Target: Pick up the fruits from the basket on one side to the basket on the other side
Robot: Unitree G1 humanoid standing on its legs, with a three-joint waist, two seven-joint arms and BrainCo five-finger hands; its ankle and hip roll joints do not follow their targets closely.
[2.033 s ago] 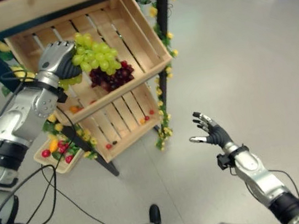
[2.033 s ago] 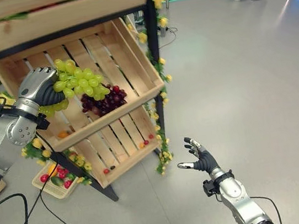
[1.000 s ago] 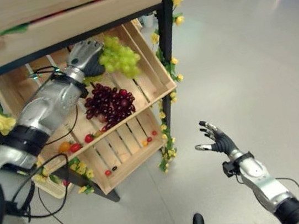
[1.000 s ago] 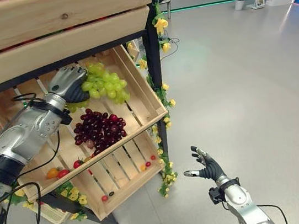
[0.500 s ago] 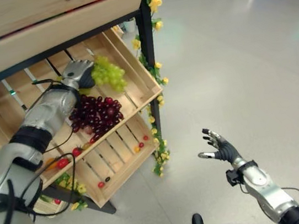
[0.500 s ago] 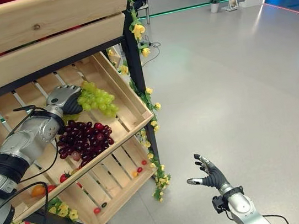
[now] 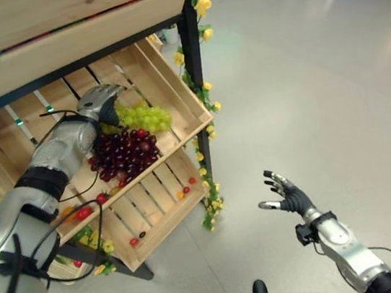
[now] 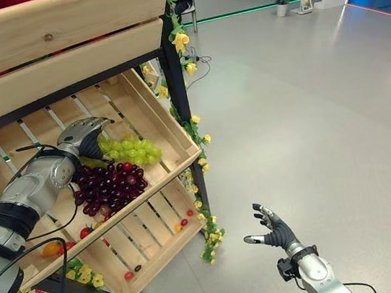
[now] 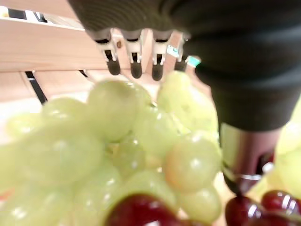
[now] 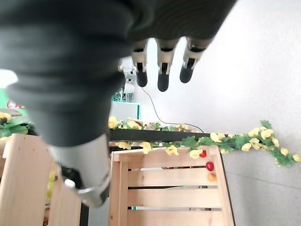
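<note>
While the left hand (image 8: 84,133) rested with fingers straight over green grapes (image 8: 132,150) laid in the wooden crate (image 8: 154,108), release seemed finished; next, withdrawal; right hand (image 8: 275,234) spread wide, idle.

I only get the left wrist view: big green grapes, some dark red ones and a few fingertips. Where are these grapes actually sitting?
Observer: The bunch of green grapes lies in a slatted wooden crate on a black-framed shelf, beside a bunch of dark red grapes.
Operator: Is the hand squeezing them?
Observer: From the head cameras, the left hand sits over the bunch's end with fingers straight, not curled round it.
Operator: And the other hand?
Observer: The right hand hangs open over the grey floor, away from the shelf, holding nothing.
</note>
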